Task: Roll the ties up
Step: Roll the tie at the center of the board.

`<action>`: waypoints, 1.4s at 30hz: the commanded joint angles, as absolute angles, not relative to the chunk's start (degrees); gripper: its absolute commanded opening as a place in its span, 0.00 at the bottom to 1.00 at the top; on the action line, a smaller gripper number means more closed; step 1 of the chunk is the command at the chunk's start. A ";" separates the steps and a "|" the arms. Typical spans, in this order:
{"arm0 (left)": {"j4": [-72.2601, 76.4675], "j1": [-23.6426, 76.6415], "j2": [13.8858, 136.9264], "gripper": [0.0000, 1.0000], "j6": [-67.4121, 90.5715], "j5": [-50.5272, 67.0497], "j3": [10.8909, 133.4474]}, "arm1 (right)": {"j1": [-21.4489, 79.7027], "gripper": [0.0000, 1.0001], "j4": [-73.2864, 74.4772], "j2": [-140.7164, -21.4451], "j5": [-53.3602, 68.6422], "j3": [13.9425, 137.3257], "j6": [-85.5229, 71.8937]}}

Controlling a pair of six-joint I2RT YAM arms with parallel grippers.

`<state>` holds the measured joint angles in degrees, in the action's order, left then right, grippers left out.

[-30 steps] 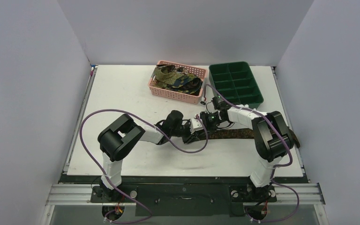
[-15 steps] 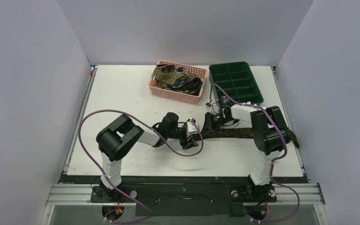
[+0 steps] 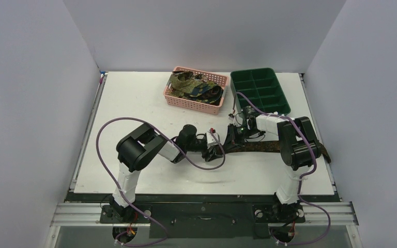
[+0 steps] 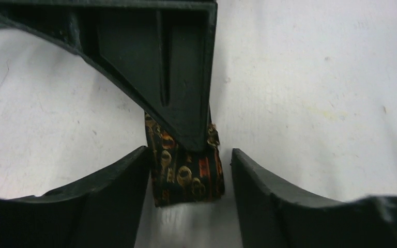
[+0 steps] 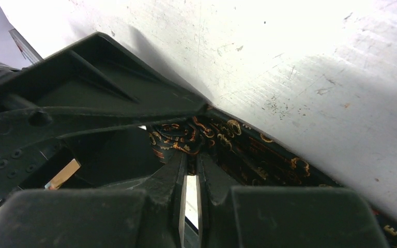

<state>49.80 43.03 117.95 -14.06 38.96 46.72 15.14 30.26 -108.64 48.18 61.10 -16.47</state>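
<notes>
One dark tie (image 3: 266, 147) with a gold and orange pattern lies flat across the table, running right from the two grippers. Its narrow end (image 4: 186, 175) sits between the spread fingers (image 4: 108, 186) of my left gripper (image 4: 190, 155), which is open and touches nothing. My right gripper (image 5: 191, 152) is shut on that same end, pinching the fabric (image 5: 222, 137) at its tips; it reaches down from above in the left wrist view. In the top view my left gripper (image 3: 216, 151) and right gripper (image 3: 231, 138) stand close together, tip to tip. More ties (image 3: 194, 85) are heaped in the basket.
A pink mesh basket (image 3: 191, 103) stands at the back centre. Next to it on the right is a dark green tray (image 3: 259, 92) with empty compartments. The tie's far end (image 3: 326, 155) reaches the table's right edge, partly behind my right arm.
My left gripper has opened and let go of the tie's end, and the left arm has shifted slightly. My right gripper drew back to the right and stays shut on the tie.
</notes>
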 commanded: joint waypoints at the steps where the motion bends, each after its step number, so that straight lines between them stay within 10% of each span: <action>1: 47.80 43.61 122.92 0.47 -12.35 37.79 49.01 | 15.21 0.00 30.32 -110.73 36.70 58.30 -11.93; 6: 29.86 42.64 119.06 0.17 -16.44 39.04 49.49 | 15.24 0.02 29.18 -105.71 39.58 57.73 -13.46; 9: 23.01 42.03 116.26 0.13 -18.97 38.79 48.55 | 14.92 0.32 29.43 -100.81 40.18 57.64 -14.38; 12: 19.00 42.07 115.47 0.13 -18.99 38.45 49.23 | 15.15 0.39 29.41 -99.48 41.20 57.60 -15.16; 22: 15.08 42.02 115.50 0.13 -20.17 38.30 50.12 | 18.63 0.28 24.74 -102.24 43.82 58.50 -18.20; 26: 15.03 42.02 115.88 0.13 -19.72 38.09 50.59 | 18.61 0.02 27.11 -103.23 42.80 59.17 -15.47; 34: 27.36 39.72 114.04 0.61 -14.96 42.39 45.20 | 18.15 0.00 33.02 -107.49 31.14 60.92 -10.15; 42: 48.52 39.89 117.59 0.68 -10.79 43.10 41.35 | 17.85 0.00 35.58 -109.97 24.64 60.63 -7.92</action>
